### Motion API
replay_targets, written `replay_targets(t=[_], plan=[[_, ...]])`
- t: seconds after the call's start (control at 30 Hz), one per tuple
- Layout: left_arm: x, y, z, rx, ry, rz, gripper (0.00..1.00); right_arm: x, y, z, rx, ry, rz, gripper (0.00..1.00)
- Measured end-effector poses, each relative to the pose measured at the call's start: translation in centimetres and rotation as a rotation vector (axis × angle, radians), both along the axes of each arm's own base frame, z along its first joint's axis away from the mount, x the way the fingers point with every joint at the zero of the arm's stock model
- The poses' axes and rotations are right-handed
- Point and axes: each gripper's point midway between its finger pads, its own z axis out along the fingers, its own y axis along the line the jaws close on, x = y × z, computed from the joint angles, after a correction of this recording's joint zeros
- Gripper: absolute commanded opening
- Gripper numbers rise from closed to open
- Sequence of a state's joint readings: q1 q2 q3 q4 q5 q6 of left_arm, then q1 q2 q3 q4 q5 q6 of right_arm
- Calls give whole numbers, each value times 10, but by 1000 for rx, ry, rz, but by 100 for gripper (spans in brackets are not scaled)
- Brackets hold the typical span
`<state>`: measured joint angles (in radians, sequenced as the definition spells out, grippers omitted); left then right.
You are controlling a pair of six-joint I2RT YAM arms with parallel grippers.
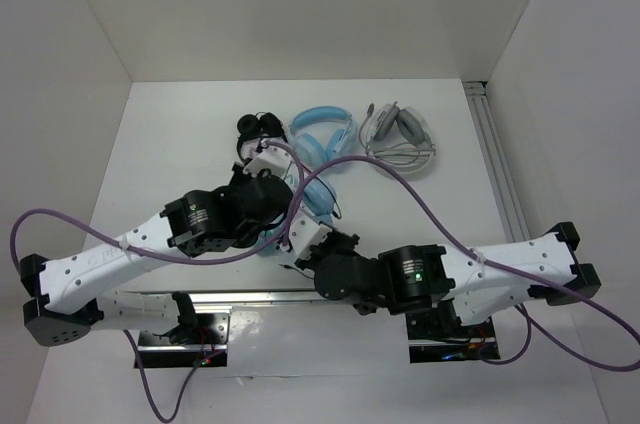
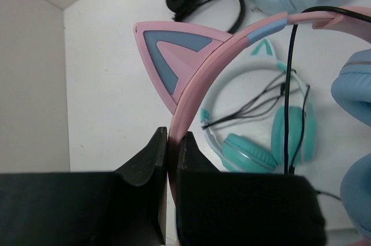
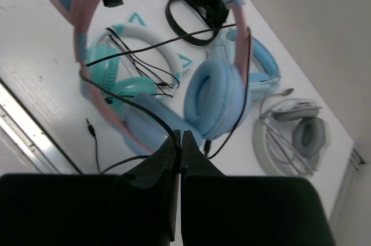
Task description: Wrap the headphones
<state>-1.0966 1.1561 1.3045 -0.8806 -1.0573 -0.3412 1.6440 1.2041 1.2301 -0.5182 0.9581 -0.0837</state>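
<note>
1. Ahead of me stands a plain white back wall [image 1: 300,4]; it meets the table [image 1: 170,144] in a straight seam.
2. The left wall [image 1: 50,94] and right wall [image 1: 585,74] are white too; they close me in on both sides.
3. The table is flat, matt white.
4. A metal rail [image 1: 497,159] runs along the table's right edge; a near rail [image 1: 250,295] lies across my side.
5. The light is soft and even; shadows are faint.

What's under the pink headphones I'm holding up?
The teal pair lies on the table beneath the pink headphones. In the top view the arms cover most of it.
</note>
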Motion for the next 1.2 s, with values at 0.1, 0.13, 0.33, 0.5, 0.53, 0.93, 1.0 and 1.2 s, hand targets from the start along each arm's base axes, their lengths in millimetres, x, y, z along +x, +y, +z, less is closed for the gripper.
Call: replay_targets(t=[0.1, 0.13, 0.33, 0.5, 0.53, 0.93, 1.0, 1.2], plan=[[-7, -8, -13, 9, 69, -60, 0, 1, -6, -4, -69, -45, -39, 0], [-10, -9, -14, 2, 85, -81, 0, 1, -8, -4, -88, -59, -49, 0], [-27, -13, -13, -68, 141, -174, 0, 4, -21, 2, -119, -119, -92, 2], [-37, -24, -10, -119, 190, -266, 0, 9, -35, 7, -64, -166, -113, 7], [-39, -27, -9, -131, 199, -284, 0, 10, -38, 8, -54, -180, -117, 10], [-46, -22, 1, -111, 217, -322, 0, 24, -73, 50, 24, -243, -222, 27], [-48, -19, -5, -73, 239, -332, 0, 28, -82, 59, 35, -248, -249, 27], [-55, -17, -15, -26, 290, -375, 0, 47, -109, 80, 96, -244, -320, 27]])
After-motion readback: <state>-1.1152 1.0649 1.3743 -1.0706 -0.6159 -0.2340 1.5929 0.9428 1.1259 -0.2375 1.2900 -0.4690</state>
